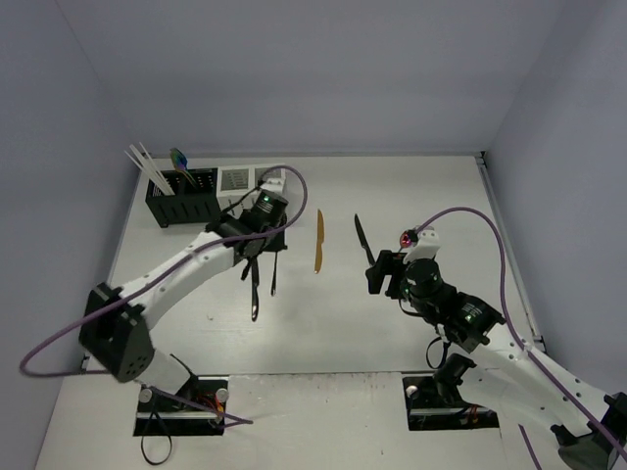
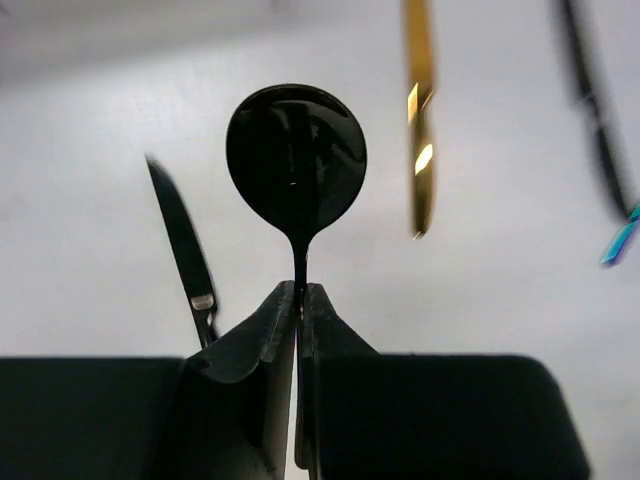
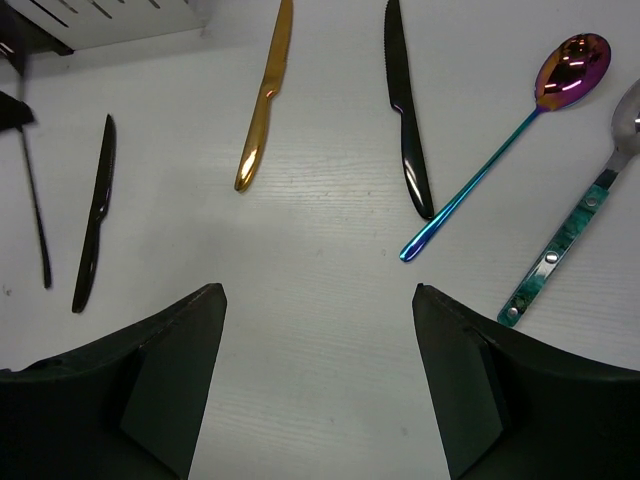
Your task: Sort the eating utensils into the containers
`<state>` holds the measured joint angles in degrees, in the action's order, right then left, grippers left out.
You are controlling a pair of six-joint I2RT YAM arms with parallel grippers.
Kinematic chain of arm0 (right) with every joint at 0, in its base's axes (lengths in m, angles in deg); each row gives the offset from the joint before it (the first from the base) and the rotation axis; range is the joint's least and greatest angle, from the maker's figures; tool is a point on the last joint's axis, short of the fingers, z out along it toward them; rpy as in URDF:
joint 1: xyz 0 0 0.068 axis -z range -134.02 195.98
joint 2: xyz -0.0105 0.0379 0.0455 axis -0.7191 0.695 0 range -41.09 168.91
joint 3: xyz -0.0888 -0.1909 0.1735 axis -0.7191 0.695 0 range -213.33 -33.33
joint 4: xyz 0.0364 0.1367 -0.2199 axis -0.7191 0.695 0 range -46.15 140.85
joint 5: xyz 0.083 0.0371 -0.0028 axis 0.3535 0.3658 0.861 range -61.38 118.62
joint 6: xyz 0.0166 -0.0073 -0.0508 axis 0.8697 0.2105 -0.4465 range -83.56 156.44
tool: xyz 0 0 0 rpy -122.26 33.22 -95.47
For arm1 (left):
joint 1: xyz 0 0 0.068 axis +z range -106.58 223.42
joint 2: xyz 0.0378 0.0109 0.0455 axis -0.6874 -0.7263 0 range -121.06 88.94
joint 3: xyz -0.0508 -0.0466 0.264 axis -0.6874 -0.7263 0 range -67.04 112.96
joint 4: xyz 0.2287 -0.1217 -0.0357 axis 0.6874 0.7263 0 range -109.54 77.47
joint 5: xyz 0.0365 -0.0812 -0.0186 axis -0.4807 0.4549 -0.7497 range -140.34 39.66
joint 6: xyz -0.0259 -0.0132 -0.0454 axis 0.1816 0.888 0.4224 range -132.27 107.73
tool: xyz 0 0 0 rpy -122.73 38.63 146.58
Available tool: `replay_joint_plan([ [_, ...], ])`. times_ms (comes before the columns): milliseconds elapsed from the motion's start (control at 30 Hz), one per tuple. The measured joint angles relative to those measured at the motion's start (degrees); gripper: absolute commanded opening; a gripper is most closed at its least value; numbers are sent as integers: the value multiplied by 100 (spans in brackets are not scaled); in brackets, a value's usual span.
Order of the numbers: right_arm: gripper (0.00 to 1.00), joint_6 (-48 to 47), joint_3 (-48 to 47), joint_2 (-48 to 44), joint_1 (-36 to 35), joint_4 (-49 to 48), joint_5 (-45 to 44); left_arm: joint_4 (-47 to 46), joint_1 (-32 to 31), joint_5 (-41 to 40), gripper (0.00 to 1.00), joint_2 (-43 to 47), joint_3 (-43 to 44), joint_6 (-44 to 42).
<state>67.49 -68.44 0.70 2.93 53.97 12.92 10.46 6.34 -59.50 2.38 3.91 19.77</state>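
The left hand (image 2: 299, 297) is clamped on the thin handle of a black spoon (image 2: 296, 150). Seen from above, the spoon appears to hang clear of the bench (image 1: 421, 186), just near of the white caddy (image 1: 233, 178), with a black knife (image 1: 255, 294) lying beside it. The right hand (image 3: 318, 330) hovers wide open and empty, near of a gold knife (image 3: 262, 100), a second black knife (image 3: 408, 120) and an iridescent spoon (image 3: 510, 140); at far left the black caddy (image 1: 181, 208) holds pale chopsticks (image 1: 145, 164).
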Motion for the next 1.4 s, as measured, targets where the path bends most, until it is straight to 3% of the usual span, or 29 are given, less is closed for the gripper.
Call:
replay_joint_plan([
  [100, 73, -2, 0, 37, 0, 0, 0, -844, 106, -281, 0, 855, 127, -707],
  [233, 73, -39, -2, 74, 10, 3, 2, -2081, 767, -124, 0, 1220, 253, -1562],
  [433, 73, -93, -2, 75, 26, 3, 6, -3497, 2067, 590, 0, 52, 867, -2331],
  [700, 73, -199, -2, 75, 26, 7, 9, -4096, 2522, 1070, 0, -1628, 1885, -2948],
  [867, 73, -267, -2, 101, 28, 7, 7, -4392, 2638, 1188, 0, -1900, 1837, -3055],
  [1133, 73, -257, -2, 202, 33, 9, -53, -4961, 2682, 1192, 5, -1854, 765, -3016],
  [1333, 73, -31, -2, 402, 182, 67, -221, -5089, 2677, 1191, 24, -1727, 550, -2965],
  [1400, 73, 102, -4, 511, 394, 117, -241, -5113, 2677, 1187, 40, -1547, 447, -2937],
])
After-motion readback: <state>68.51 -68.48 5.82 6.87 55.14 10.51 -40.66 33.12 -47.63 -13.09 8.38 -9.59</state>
